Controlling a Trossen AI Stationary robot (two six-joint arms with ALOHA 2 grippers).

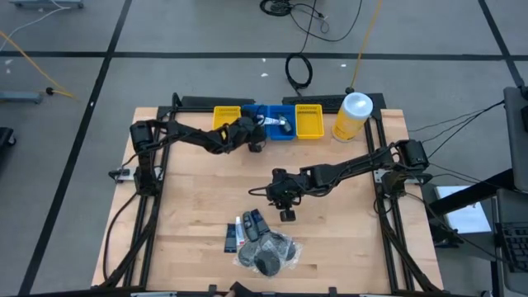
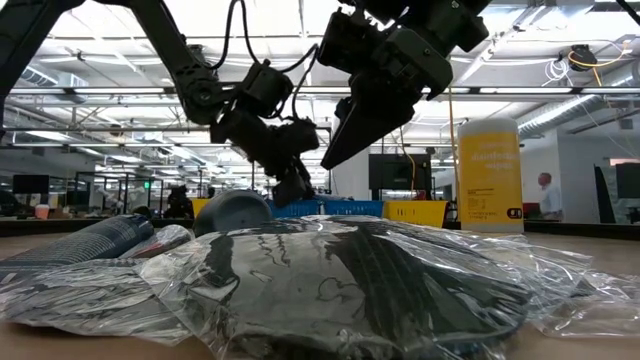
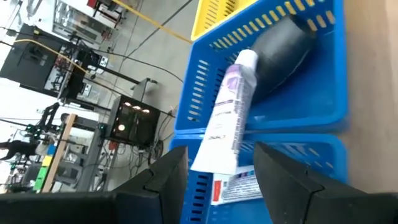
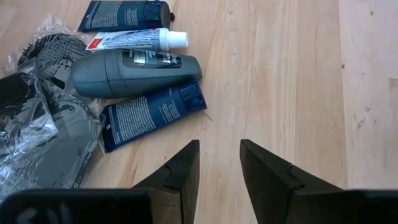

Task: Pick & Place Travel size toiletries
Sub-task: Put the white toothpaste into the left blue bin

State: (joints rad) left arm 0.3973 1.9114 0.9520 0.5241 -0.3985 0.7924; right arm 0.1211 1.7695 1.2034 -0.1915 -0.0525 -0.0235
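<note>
High view: the left gripper hangs over the slatted blue bin at the table's far edge, fingers apart with a white printed tube between them. The right gripper, jaws apart and empty, hovers mid-table above dark tubes, a grey bottle and bagged mesh puffs. A yellow canister stands far right.

Toiletries: one tube in the left claw, others piled ahead of the right claw.
White tube sits between the left claw fingers, cap end over a dark rounded item beyond. Before the right claw: grey bottle, two navy tubes, small white tube, bagged mesh puffs, touching.
</note>
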